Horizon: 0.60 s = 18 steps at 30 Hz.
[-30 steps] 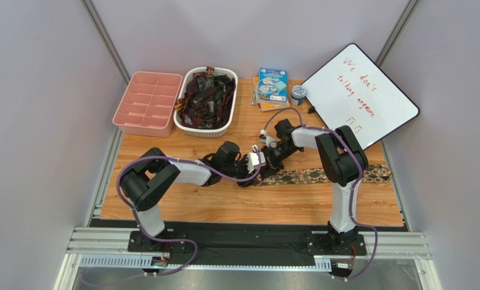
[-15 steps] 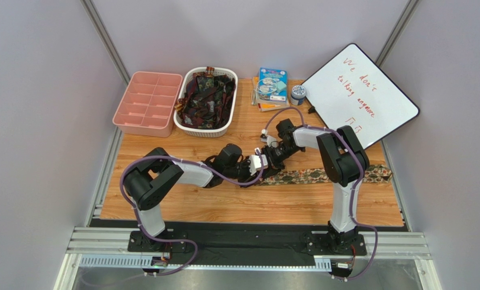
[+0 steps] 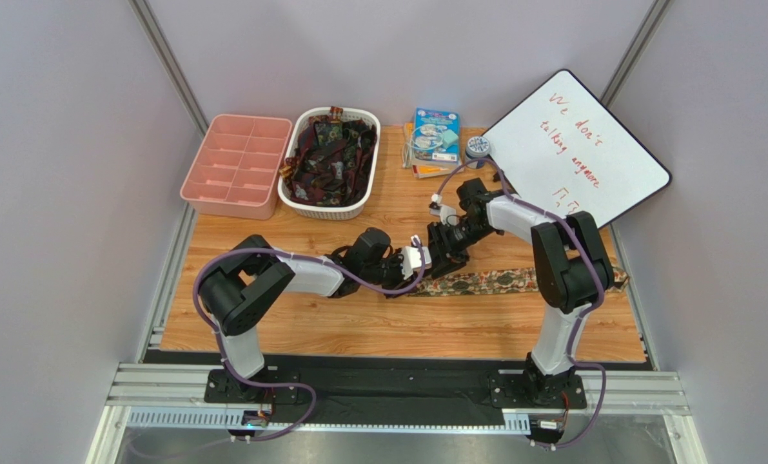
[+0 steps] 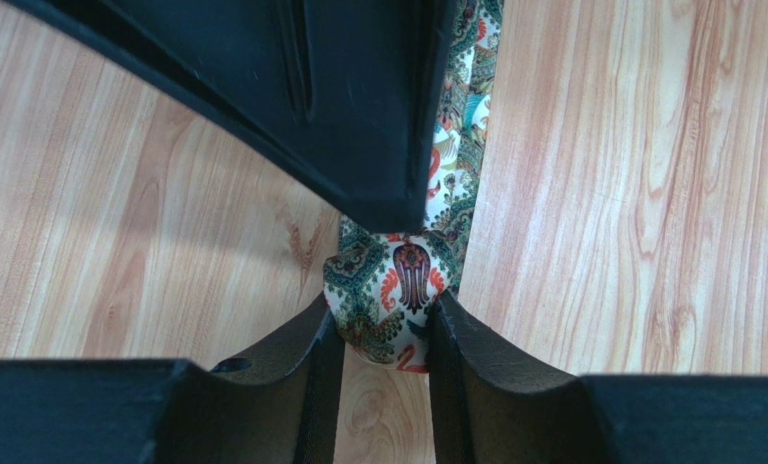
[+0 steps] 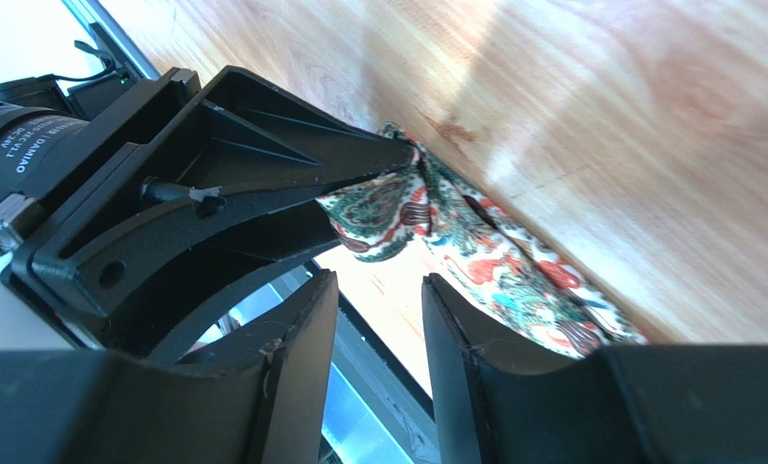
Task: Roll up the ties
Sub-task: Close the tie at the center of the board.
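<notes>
Starting the roll at the tie's end
Left hand [image 4: 386, 311] pinches the tie [image 3: 494, 281] end mid-table. Right hand [image 5: 378, 286], parted and empty, probably must tuck the first turn.

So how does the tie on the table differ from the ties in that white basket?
The tie on the table is green and tan; the ties in the basket are dark red and black. The table tie lies stretched out long; the basket ties sit heaped. The left gripper pinches the table tie's end; nothing holds the basket ties. All are patterned fabric.
</notes>
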Available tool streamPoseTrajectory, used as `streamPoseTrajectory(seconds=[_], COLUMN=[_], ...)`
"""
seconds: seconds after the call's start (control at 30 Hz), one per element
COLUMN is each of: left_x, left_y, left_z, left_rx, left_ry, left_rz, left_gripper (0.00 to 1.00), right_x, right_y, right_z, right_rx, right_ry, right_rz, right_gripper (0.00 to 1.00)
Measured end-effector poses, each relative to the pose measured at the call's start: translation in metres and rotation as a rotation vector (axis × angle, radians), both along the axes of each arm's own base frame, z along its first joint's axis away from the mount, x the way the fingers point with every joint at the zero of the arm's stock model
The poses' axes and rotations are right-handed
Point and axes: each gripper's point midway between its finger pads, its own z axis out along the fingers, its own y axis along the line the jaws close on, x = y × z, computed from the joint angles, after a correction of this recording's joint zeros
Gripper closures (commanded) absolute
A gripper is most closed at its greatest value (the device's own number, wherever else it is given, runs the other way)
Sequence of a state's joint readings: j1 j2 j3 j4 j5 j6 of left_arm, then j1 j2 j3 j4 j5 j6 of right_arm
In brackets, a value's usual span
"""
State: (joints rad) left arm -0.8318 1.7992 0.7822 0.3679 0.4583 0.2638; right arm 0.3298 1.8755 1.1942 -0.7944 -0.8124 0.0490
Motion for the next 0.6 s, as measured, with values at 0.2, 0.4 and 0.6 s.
streamPoseTrajectory(seconds=[0.2, 0.4, 0.6], left_x=[0.0, 0.0, 0.0], left_y=[0.0, 0.0, 0.0], left_z=[0.0, 0.0, 0.0], left_rx=[0.004, 0.005, 0.006], left_ry=[0.002, 0.001, 0.002], left_rz=[-0.001, -0.002, 0.0], left_gripper=[0.7, 0.69, 0.63], right_x=[-0.007, -0.005, -0.004], right_y=[0.015, 0.023, 0.021], right_z=[-0.003, -0.016, -0.017], right_rx=[0.0, -0.017, -0.019], right_ry=[0.003, 0.012, 0.019], right_rz=[0.033, 0.041, 0.03], right_gripper=[0.56, 0.87, 1.0])
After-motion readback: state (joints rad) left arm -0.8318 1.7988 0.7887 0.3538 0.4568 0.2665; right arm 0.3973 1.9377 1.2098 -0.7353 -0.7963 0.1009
